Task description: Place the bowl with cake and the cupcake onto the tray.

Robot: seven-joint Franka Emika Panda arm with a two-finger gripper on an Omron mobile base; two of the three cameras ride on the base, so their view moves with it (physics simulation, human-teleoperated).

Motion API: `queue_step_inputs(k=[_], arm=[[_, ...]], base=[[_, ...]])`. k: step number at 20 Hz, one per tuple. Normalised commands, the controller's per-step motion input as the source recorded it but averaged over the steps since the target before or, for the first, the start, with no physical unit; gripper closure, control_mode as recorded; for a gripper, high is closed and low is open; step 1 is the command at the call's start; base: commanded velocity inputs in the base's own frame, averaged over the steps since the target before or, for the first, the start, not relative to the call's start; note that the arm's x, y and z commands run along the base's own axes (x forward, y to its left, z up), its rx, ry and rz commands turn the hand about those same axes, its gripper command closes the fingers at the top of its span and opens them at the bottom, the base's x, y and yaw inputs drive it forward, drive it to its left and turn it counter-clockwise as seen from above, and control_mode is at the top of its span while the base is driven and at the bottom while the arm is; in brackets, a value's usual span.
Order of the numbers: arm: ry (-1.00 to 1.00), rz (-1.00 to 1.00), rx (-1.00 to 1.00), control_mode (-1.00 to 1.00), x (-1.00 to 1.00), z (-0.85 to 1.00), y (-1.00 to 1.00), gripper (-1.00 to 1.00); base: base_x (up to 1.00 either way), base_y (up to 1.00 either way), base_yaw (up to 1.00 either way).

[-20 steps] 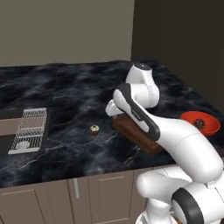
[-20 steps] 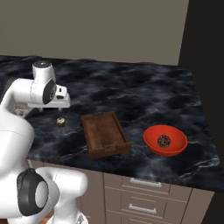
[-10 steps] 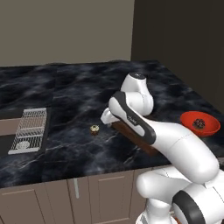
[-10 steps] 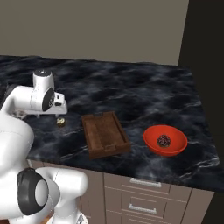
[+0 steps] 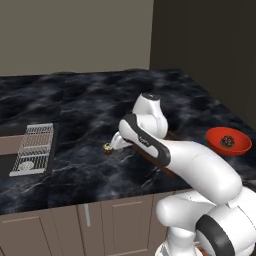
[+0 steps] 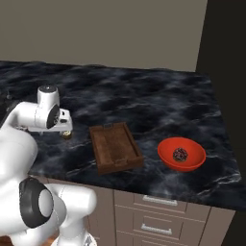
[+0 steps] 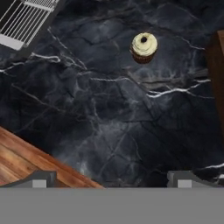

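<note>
The tiny cupcake [image 7: 143, 46], cream top on a brown base, stands on the black marble counter left of the tray [image 6: 115, 144]. My gripper [image 7: 113, 179] hangs low over the counter, close beside and above the cupcake [image 6: 66, 135], and is open with nothing between its wide-apart fingertips [image 7: 41, 178]. From the left base view the gripper [image 5: 114, 144] sits just right of the cupcake [image 5: 107, 147]. The dark brown tray holds nothing. The red-orange bowl [image 6: 181, 153] with its dark cake piece [image 6: 180, 153] rests on the counter right of the tray, far from the gripper. My arm hides most of the tray in the left base view, where the bowl [image 5: 228, 141] sits at far right.
A white wire rack [image 5: 35, 147] lies over the sink at the counter's left end, its corner [image 7: 26, 19] visible from the hand. The tray's edge [image 7: 217, 78] lies to the right in the hand view. The counter's front edge and wooden floor [image 7: 26, 162] lie below it.
The arm has bent forward and brought the hand down toward the counter next to the cupcake. Cupcake, tray and bowl have stayed in place.
</note>
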Motion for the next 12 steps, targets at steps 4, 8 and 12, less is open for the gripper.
queue_step_inputs(k=[4, 8, 12], arm=[[0.0, 0.0, 0.0, -1.0, 0.27, -0.26, 0.09, -1.0], [0.0, 0.0, 0.0, -1.0, 0.31, -0.23, 0.11, -1.0], [0.0, 0.0, 0.0, -1.0, 0.31, -0.12, 0.06, -1.0]], base=[[0.0, 0.0, 0.0], [0.0, 0.0, 0.0], [0.0, 0.0, 0.0]])
